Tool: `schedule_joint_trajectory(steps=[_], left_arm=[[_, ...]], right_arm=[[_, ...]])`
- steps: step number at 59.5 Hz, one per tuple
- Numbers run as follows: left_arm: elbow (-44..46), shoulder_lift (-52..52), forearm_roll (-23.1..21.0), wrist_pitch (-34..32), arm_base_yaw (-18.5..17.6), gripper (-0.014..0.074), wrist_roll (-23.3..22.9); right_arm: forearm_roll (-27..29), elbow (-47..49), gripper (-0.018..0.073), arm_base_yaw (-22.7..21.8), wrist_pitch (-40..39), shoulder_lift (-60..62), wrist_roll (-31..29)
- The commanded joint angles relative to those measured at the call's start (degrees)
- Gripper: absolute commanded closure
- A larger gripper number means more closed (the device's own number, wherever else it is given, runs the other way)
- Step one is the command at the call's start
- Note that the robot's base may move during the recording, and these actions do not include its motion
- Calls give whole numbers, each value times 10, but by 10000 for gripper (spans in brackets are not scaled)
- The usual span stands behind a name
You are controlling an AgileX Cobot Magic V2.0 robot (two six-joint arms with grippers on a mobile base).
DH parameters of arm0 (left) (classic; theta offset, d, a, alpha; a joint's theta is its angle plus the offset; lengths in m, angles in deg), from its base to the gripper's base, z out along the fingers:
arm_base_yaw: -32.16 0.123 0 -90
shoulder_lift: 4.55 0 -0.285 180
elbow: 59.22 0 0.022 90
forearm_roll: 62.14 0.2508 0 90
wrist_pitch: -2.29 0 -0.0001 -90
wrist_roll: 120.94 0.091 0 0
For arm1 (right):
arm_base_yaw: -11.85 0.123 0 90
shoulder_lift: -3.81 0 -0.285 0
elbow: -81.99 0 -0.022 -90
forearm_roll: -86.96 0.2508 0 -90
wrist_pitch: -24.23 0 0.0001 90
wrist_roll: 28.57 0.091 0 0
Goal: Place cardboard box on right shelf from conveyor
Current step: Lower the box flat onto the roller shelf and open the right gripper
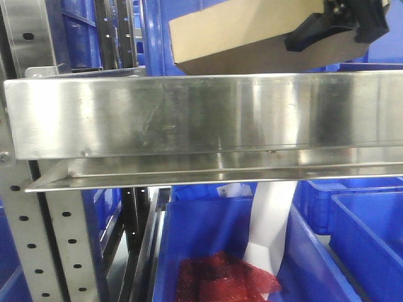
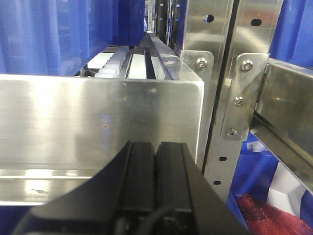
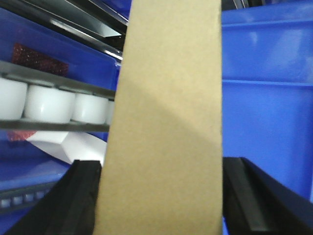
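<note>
The tan cardboard box (image 1: pixel 239 34) is tilted just above and behind the tall steel front lip of the right shelf (image 1: pixel 201 113). Its lower edge is hidden by the lip, so I cannot tell whether it touches the shelf. My right gripper (image 1: pixel 340 25) is shut on the box's right end. In the right wrist view the box (image 3: pixel 166 112) fills the middle, with the right gripper (image 3: pixel 161 166) pressed against both its sides. My left gripper (image 2: pixel 156 147) is shut on nothing, facing a neighbouring steel lip (image 2: pixel 73 117). The conveyor is out of view.
Perforated grey uprights (image 1: pixel 25 239) (image 2: pixel 230 73) stand left of the right shelf. Blue bins (image 1: pixel 371 233) sit under and behind it; one holds red mesh (image 1: pixel 220 277) and a white package (image 1: pixel 271 220). White rollers (image 3: pixel 49 103) run along the shelf bed.
</note>
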Motion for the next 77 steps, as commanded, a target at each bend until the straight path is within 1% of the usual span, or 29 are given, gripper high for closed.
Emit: schedule_joint_trajectory(steps=[1, 3, 9, 10, 12, 13, 16, 17, 20, 32, 41, 51, 54, 57, 62, 65, 69, 71, 72, 77], left_arm=[[-5, -8, -3, -50, -1, 713, 0], [-5, -8, -3, -50, -1, 713, 0], [-5, -8, -3, -50, -1, 713, 0], [-5, -8, -3, -50, -1, 713, 0], [-5, -8, -3, -50, -1, 712, 0], [-5, -8, -3, -50, -1, 713, 0], [-5, -8, -3, -50, -1, 713, 0], [-5, -8, -3, -50, -1, 713, 0], [-5, -8, -3, -50, -1, 712, 0], [-5, -8, -3, -50, -1, 713, 0], [-5, -8, -3, -50, -1, 713, 0], [-5, -8, -3, -50, -1, 713, 0], [-5, -8, -3, -50, -1, 713, 0], [-5, -8, -3, -50, -1, 713, 0], [-5, -8, -3, -50, -1, 713, 0], [-5, -8, -3, -50, -1, 713, 0], [-5, -8, -3, -50, -1, 713, 0], [-5, -8, -3, -50, -1, 713, 0], [-5, -8, -3, -50, -1, 713, 0], [-5, -8, -3, -50, -1, 713, 0]], right_arm=[[36, 20, 378, -4, -28, 15, -6], [50, 20, 334, -4, -28, 15, -6], [64, 20, 149, -4, -28, 15, -5], [65, 20, 116, -4, -28, 15, -5], [66, 20, 20, -4, -30, 15, -3], [66, 20, -10, -4, -30, 15, -1], [66, 19, -90, -4, -34, 15, 6], [66, 18, -92, -4, -34, 15, 8], [66, 16, -71, -4, -37, 15, 17], [66, 16, -71, -4, -26, 22, 55], [70, 15, -71, -4, -23, 40, 124], [70, 9, -71, -4, -13, 69, 251], [70, 0, -71, -4, -13, 84, 311], [70, -11, -69, -4, -15, 97, 359], [70, -36, -43, -4, -32, 126, 453], [70, -58, -5, -4, -48, 151, 520], [69, -93, 64, -4, -77, 189, 591], [69, -112, 123, -4, -91, 209, 619], [69, -120, 134, -4, -97, 218, 629], [60, -166, 289, -4, -128, 274, 682]])
